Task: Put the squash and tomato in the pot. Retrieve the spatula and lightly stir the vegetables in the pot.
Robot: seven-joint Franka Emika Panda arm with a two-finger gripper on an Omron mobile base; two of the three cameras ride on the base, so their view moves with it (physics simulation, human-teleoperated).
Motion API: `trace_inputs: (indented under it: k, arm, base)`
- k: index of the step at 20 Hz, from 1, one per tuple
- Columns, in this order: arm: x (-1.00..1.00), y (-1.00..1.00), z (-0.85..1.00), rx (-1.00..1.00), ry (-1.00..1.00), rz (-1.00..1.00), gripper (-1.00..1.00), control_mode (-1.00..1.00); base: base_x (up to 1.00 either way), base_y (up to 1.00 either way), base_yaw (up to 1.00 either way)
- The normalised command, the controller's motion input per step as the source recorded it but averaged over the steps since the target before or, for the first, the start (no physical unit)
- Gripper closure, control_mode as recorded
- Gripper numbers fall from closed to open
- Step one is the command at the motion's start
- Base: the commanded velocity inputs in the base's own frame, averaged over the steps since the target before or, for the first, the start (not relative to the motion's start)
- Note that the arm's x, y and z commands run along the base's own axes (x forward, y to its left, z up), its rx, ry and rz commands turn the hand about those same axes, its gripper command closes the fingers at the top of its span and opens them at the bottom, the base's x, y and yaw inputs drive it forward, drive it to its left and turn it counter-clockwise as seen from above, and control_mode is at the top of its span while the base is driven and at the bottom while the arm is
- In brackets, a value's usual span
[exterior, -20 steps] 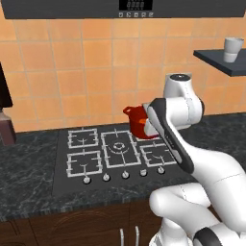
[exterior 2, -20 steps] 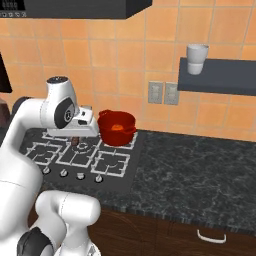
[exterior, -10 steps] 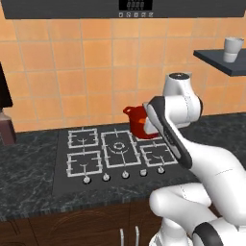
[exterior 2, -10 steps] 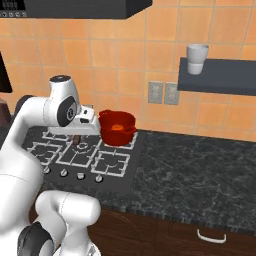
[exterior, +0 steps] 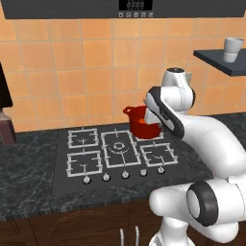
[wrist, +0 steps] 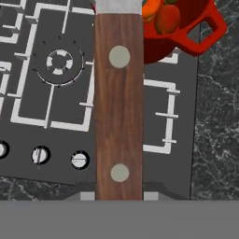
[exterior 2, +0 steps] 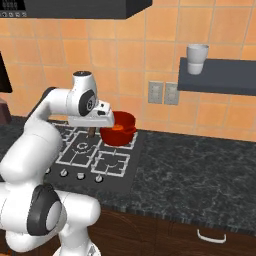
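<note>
The red pot [exterior 2: 120,134] stands on the hob's back right burner, by the wall. In the hand view the pot [wrist: 196,28] sits at the top right, holding the orange squash [wrist: 150,8] and the red tomato [wrist: 167,17]. The squash [exterior 2: 117,127] shows as an orange spot over the rim. My gripper [wrist: 119,196] is shut on the spatula's brown wooden handle [wrist: 119,107], whose grey blade [wrist: 119,5] points toward the pot's near rim. Seen from the right base, my gripper [exterior 2: 92,131] hangs just left of the pot. From the left base, my arm covers part of the pot [exterior: 138,122].
The black gas hob [exterior: 115,149] has several burners and a row of knobs [wrist: 79,159] at its front. Dark marble counter [exterior 2: 200,170] stretches to the right. A shelf with a white cup [exterior 2: 197,58] hangs on the tiled wall. A dark jar [exterior: 6,127] stands at far left.
My hand has shifted a little toward the pot with the spatula still in it. The pot and its vegetables have stayed put.
</note>
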Motion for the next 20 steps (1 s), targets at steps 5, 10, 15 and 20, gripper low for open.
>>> trace_inputs:
  k: [5,10,15,20]
  arm:
    - [1.00,-0.08,0.00,-0.04,0.13,-0.06,1.00,-1.00]
    - [0.87,0.00,-0.10,-0.07,0.01,-0.04,1.00,-1.00]
    - [0.10,0.00,0.00,0.00,0.00,-0.01,1.00,-1.00]
    - [0.67,-0.26,-0.33,-0.13,0.00,0.00,1.00,-1.00]
  base:
    - [0.00,0.00,0.00]
    - [0.00,0.00,0.00]
    - [0.00,0.00,0.00]
    - [0.00,0.00,0.00]
